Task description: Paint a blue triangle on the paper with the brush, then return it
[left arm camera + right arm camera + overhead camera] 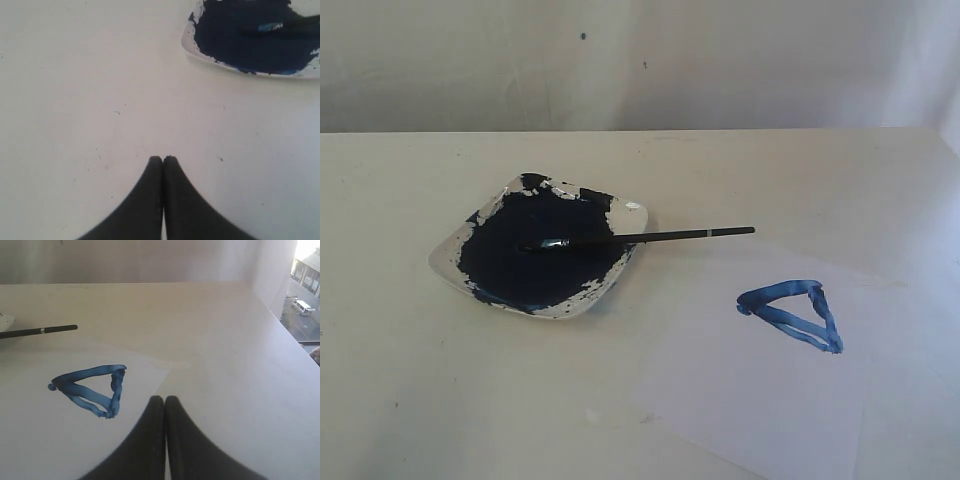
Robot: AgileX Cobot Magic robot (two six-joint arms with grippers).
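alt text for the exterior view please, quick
A thin black-handled paintbrush rests across a white square dish of dark navy paint, handle pointing right. Right of it, an uneven blue outline triangle is painted on a white paper sheet lying on the cream tabletop.

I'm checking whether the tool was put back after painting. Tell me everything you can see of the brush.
The brush is thin and straight, with a black handle carrying a narrow pale band near its far end, and a ferrule smeared light blue. It lies nearly level across the white dish, head resting in the dark navy paint, shaft leaning on the dish's rim, handle end jutting out over the table. Nothing holds it.
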